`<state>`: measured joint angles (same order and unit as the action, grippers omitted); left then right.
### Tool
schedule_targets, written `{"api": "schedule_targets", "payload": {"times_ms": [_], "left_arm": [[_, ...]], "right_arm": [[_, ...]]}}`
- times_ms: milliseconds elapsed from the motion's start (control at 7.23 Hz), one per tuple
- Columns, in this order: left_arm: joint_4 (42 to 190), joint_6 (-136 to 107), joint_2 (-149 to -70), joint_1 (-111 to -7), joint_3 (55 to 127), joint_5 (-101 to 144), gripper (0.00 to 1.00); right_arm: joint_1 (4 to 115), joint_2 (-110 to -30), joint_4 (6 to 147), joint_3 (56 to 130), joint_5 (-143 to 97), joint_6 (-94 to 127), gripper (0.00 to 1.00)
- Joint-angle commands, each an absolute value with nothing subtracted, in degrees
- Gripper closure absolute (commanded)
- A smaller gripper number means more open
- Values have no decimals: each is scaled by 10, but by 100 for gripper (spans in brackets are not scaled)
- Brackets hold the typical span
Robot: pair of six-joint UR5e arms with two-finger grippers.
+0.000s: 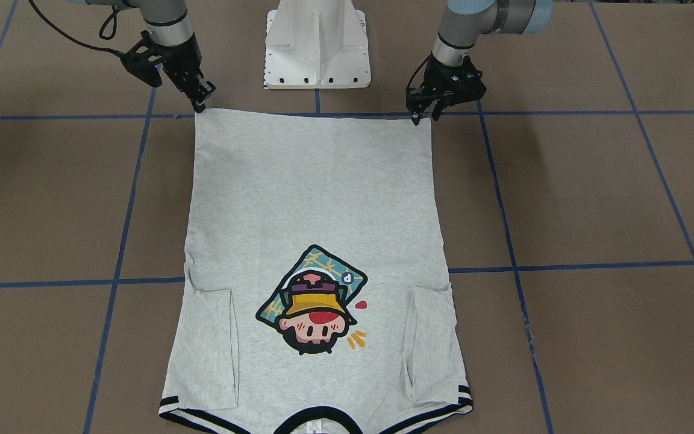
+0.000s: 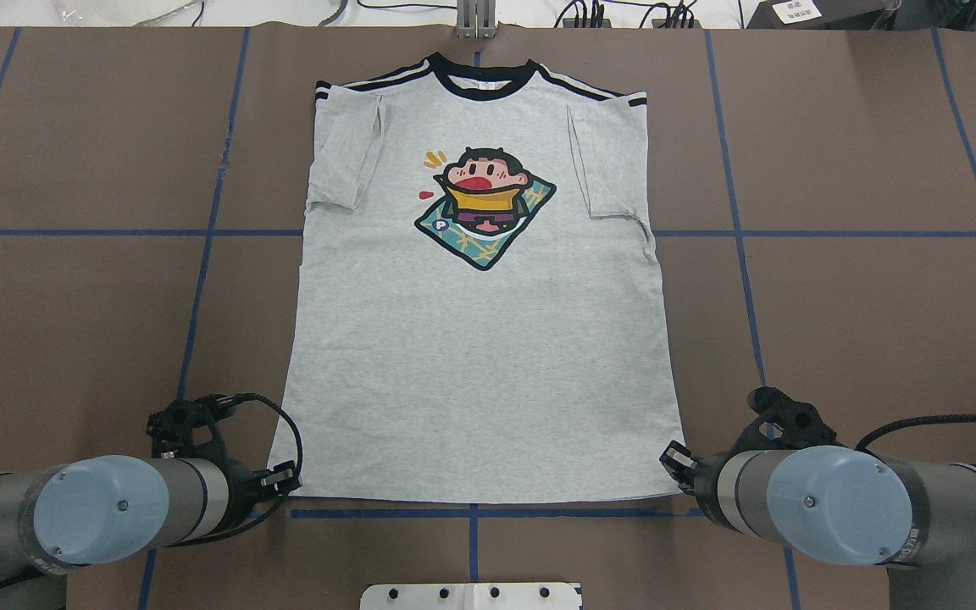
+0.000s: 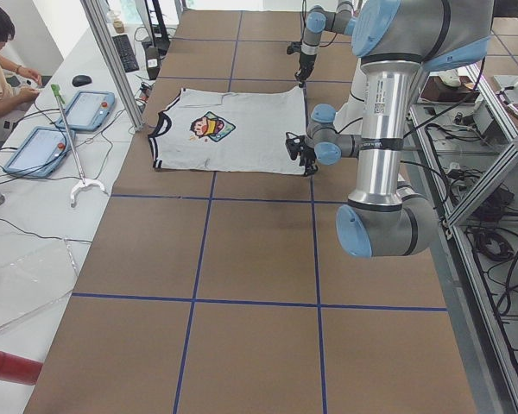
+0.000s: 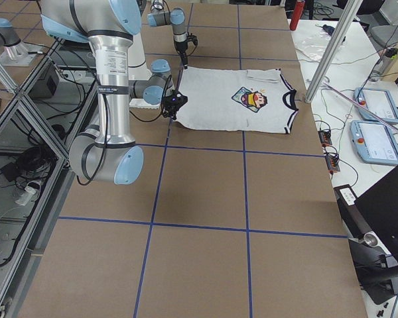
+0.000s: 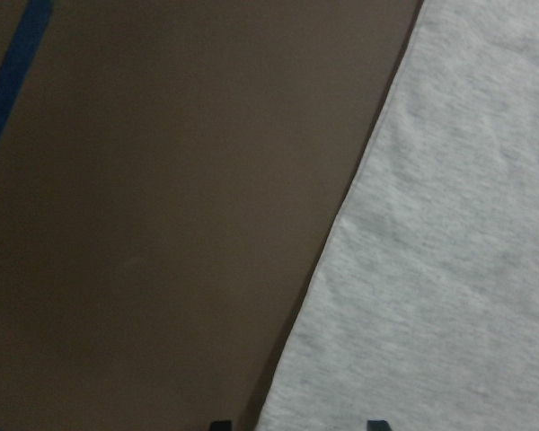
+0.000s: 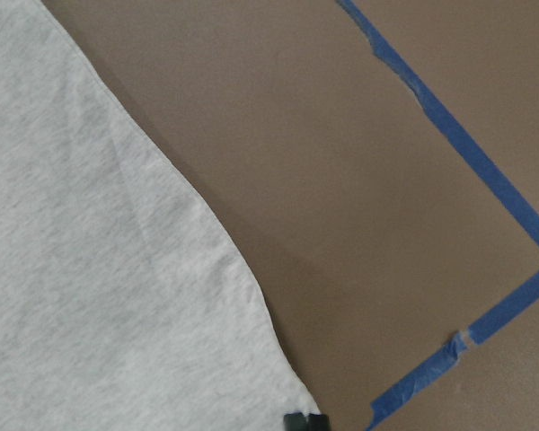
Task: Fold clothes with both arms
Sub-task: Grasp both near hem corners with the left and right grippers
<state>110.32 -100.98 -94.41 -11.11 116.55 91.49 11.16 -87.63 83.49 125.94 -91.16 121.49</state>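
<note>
The left arm (image 2: 90, 508) and right arm (image 2: 835, 504) reach low, well apart, wrists bent down. The left gripper (image 1: 424, 116) points steeply downward with fingers parted. The right gripper (image 1: 201, 103) tilts inward; its fingers are shut

T-shirt (image 2: 471, 339) is rendered in light heather grey; collar (image 2: 481, 91) is trimmed black, shoulder stripes (image 2: 590, 87) black on white. Chest print (image 2: 485, 207): teal mat crossed with yellow lines, yellow top, red mouth, all outlined in black. Table (image 2: 861, 322) is covered in brown and gridded with blue tape (image 2: 835, 233).
</note>
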Motion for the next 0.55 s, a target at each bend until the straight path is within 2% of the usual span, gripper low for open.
{"api": "schedule_targets", "payload": {"times_ms": [0,138,277,415], "left_arm": [[1103,-1010,-944,-104,1160,915,47],[1103,-1010,-944,-102,1158,916,53],[1102,-1010,-943,-103,1158,915,89],[1088,-1008,-943,-103,1163,916,100]], "right_arm": [[112,-875,835,1259,-912,1216,100],[113,-876,835,1260,-912,1216,100],[114,-875,835,1260,-912,1216,100],[115,-876,835,1260,-912,1216,100]]}}
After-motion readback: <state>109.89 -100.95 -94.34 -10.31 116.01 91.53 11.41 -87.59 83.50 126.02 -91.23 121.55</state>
